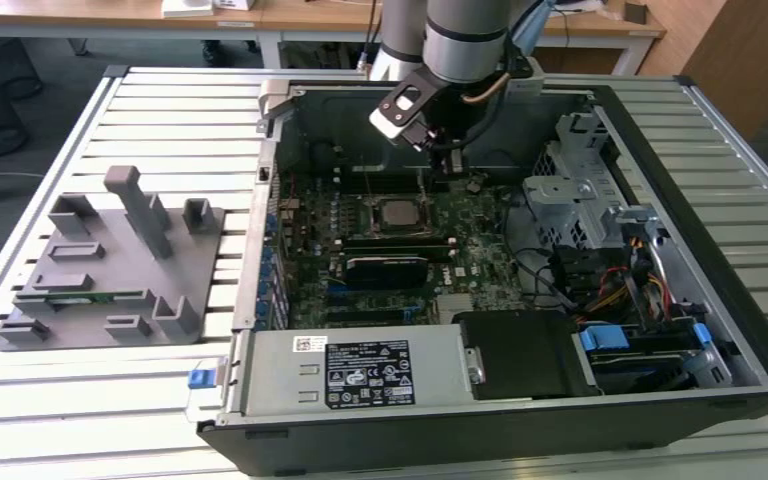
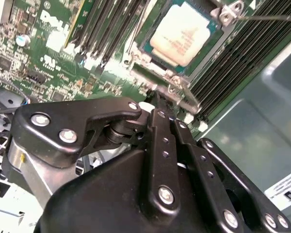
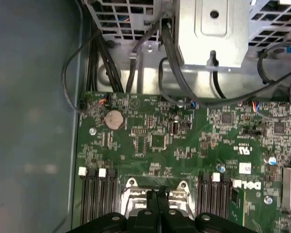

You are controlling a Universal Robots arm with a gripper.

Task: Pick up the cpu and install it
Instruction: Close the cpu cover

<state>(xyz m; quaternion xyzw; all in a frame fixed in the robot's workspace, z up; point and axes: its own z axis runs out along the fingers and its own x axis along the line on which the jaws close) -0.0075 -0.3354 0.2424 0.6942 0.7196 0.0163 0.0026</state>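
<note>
1 arm: a grey Universal Robots arm (image 1: 464, 35) reaches down into an open black computer case (image 1: 651, 130) that lies on its side on a slatted metal table (image 1: 157, 110).
Gripper: the black gripper (image 1: 446, 162) hangs low over the green motherboard (image 1: 478, 240), just past the socket on the side toward the drive cage at the right of the exterior view.
Gripper state: in both wrist views the 2 fingers (image 2: 157, 126) (image 3: 153, 206) lie pressed together with no gap, and nothing is held between them.
Gripper tips: in the second wrist view the tips (image 2: 154, 95) sit just beside the rim of the socket; whether they touch it cannot be told.
Cpu: the small flat square cpu with a shiny silver-grey metal top (image 1: 394, 212) (image 2: 182, 31) lies flat inside the socket, apart from the fingers.
Socket: a square black socket frame with a metal rim (image 2: 169, 75) surrounds the cpu, and 1 thin metal lever (image 2: 266, 17) runs off from its corner.
Memory slots: rows of long black slots (image 2: 233, 63) flank the socket on 2 sides.
Board detail: 1 round silver coin battery (image 3: 113, 119) sits on the motherboard near black cables (image 3: 167, 46) and a perforated metal drive cage (image 3: 213, 34).
Fixture: a grey plastic holder with upright posts (image 1: 104, 280) rests on the table at the exterior view's left, well apart from the case, with 1 long thin green memory stick (image 1: 84, 296) lying in it.
Power supply: a grey metal box with labels (image 1: 344, 370) fills the near end of the case.
</note>
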